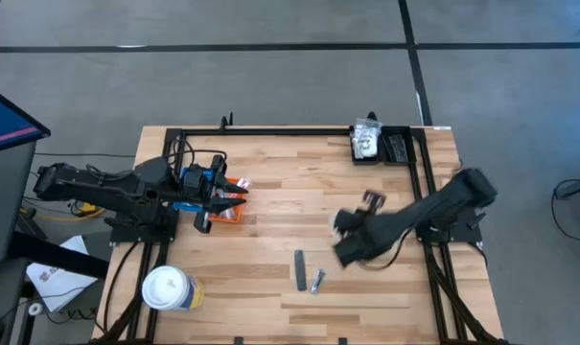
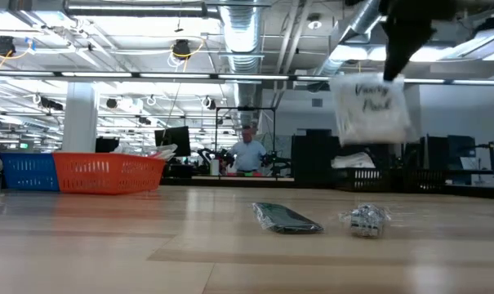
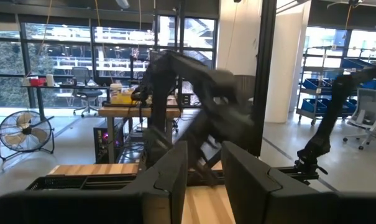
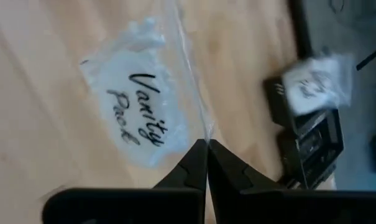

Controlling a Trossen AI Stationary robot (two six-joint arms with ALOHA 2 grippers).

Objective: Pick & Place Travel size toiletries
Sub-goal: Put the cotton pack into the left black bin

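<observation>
From above we see a smooth grey concrete floor (image 1: 270, 86) crossed by dark lines, surrounding the pale wooden plank tabletop (image 1: 299, 297). At nine o'clock of it stands a dark monitor with a blue screen (image 1: 2, 120). Looking level across the tabletop, we see an open ceiling of silver round ducts (image 2: 247, 33) and pipes lit by bright strip lights, a white square pillar (image 2: 79, 118) and a seated person in a light shirt (image 2: 248, 153) among dark desks. Another view gives us tall dark-framed windows (image 3: 63, 62), a round black floor fan (image 3: 17, 134), a black office chair (image 3: 83, 87) and grey shelving holding blue bins (image 3: 321, 90).
</observation>
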